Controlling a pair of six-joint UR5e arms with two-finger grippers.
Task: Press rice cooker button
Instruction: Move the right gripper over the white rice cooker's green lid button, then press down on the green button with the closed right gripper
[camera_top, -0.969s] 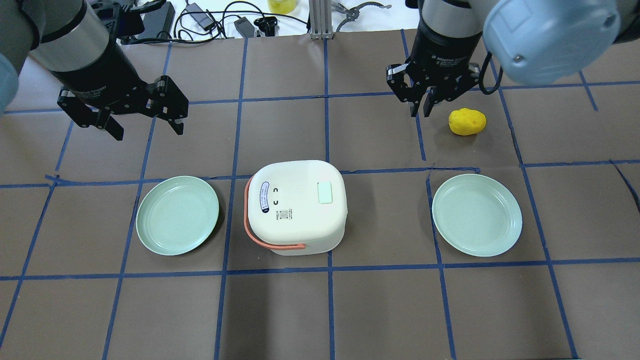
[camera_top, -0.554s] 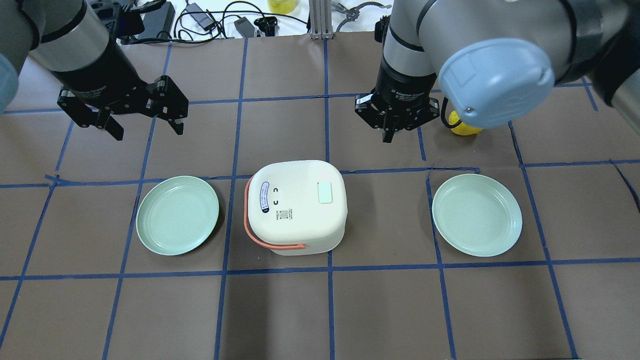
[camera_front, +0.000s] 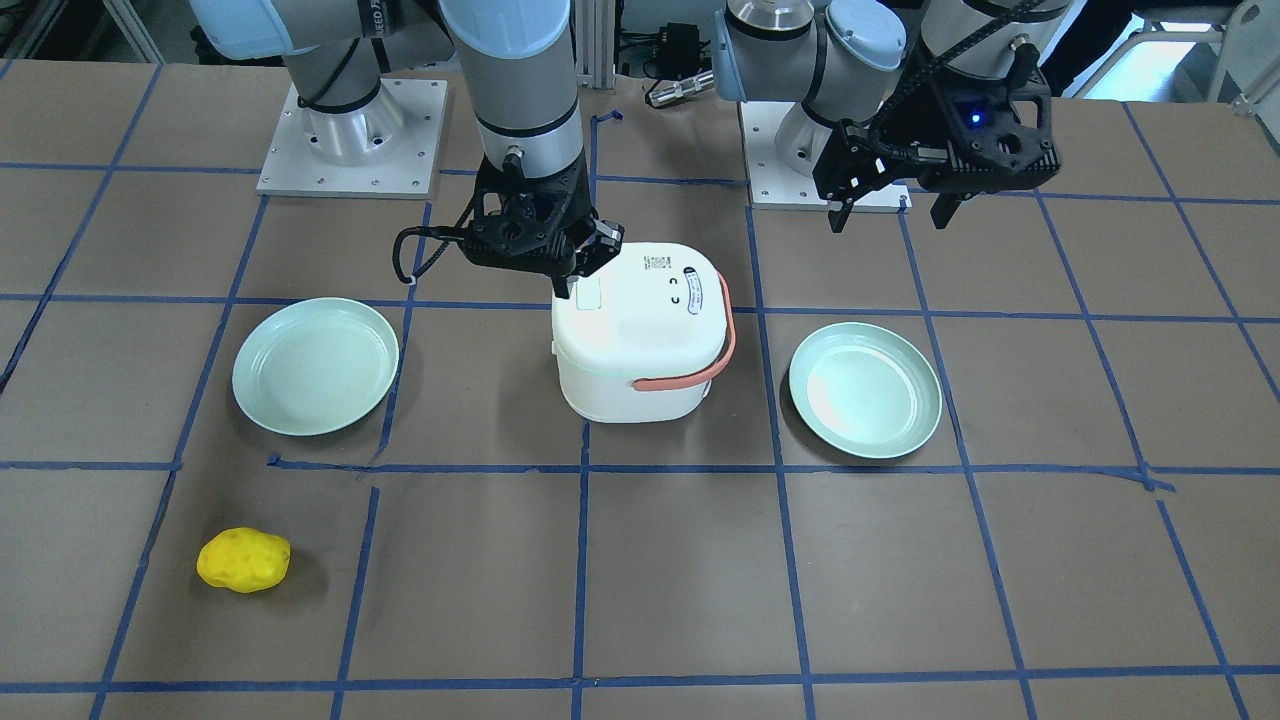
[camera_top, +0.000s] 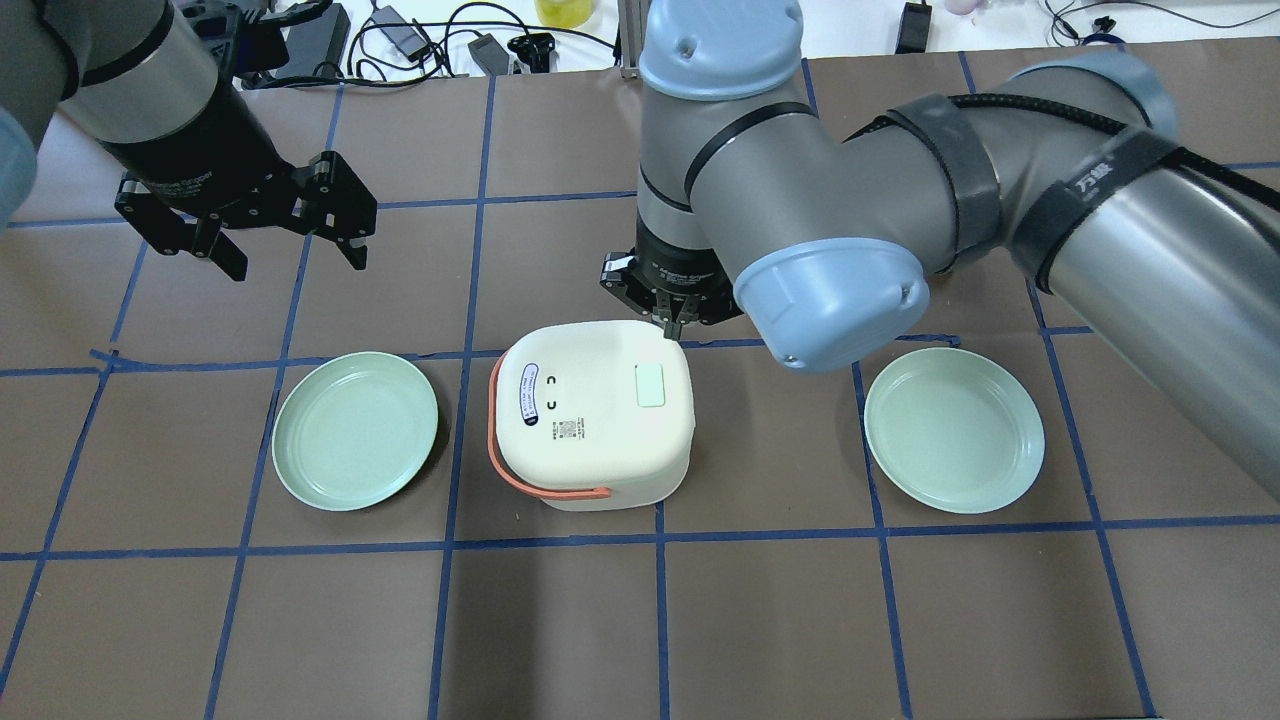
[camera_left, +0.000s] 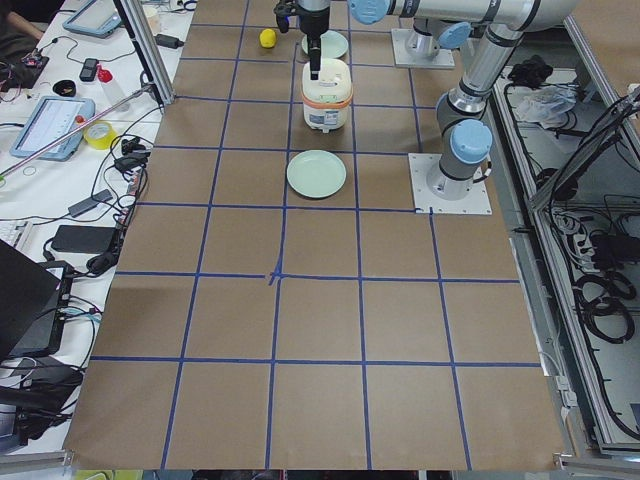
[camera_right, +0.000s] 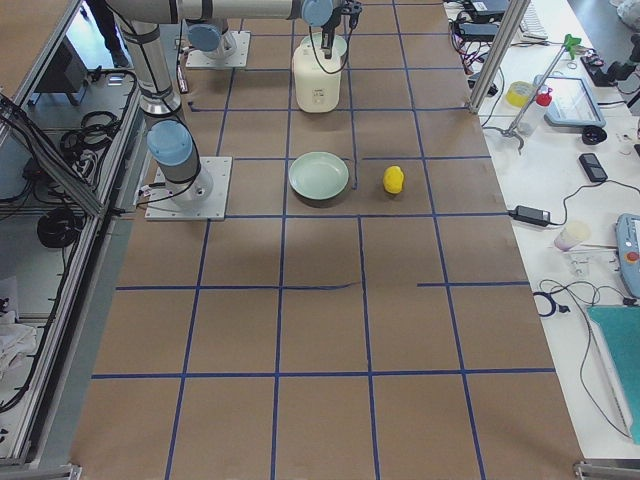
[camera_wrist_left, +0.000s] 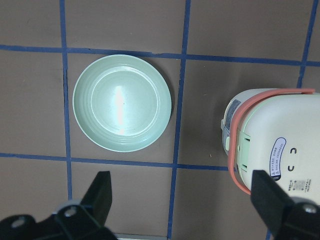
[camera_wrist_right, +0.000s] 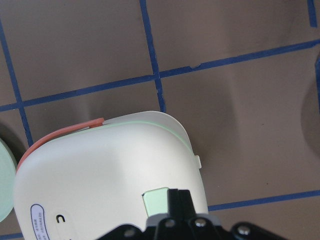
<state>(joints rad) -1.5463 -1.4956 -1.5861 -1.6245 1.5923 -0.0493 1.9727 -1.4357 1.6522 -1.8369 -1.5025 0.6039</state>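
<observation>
Right gripper has its fingers pressed together on nothing and points straight down over the cooker. In the overhead view it stands at the far right corner of the lid. Its own wrist camera puts the tip at the rim of the button, and whether it touches the lid cannot be told. The button lies by the lid's right edge, about midway along it, with the orange handle folded round the left and near sides. The cooker stands mid-tabletop between the left plate and the right plate, with a strip of brown paper showing on either side. A yellow lump lies beyond the right plate, well apart from it. Left gripper hangs spread wide and holds nothing, above the tabletop beyond the left plate and well apart from the cooker.
</observation>
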